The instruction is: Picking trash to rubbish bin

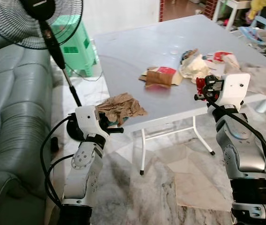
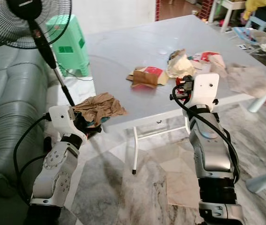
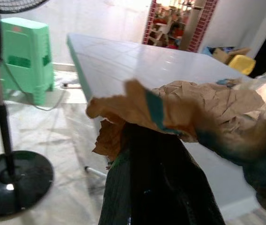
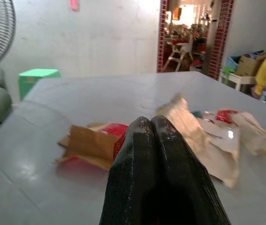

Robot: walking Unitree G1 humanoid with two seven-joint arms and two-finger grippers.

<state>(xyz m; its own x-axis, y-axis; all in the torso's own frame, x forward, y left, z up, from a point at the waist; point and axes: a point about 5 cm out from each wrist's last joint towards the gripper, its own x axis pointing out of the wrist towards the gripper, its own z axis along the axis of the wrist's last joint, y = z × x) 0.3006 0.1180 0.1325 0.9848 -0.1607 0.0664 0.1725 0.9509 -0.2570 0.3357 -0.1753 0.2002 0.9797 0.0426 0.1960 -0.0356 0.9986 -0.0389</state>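
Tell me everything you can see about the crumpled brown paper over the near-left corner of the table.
The crumpled brown paper is a wrinkled, creased wad of what looks like kraft paper, with a teal strip showing on one fold in the left wrist view. It is held up over the near-left corner of the grey table. The left tool is at its near edge, the black fingers closed on the paper's underside fold. It is apart from the red-and-brown carton farther in.
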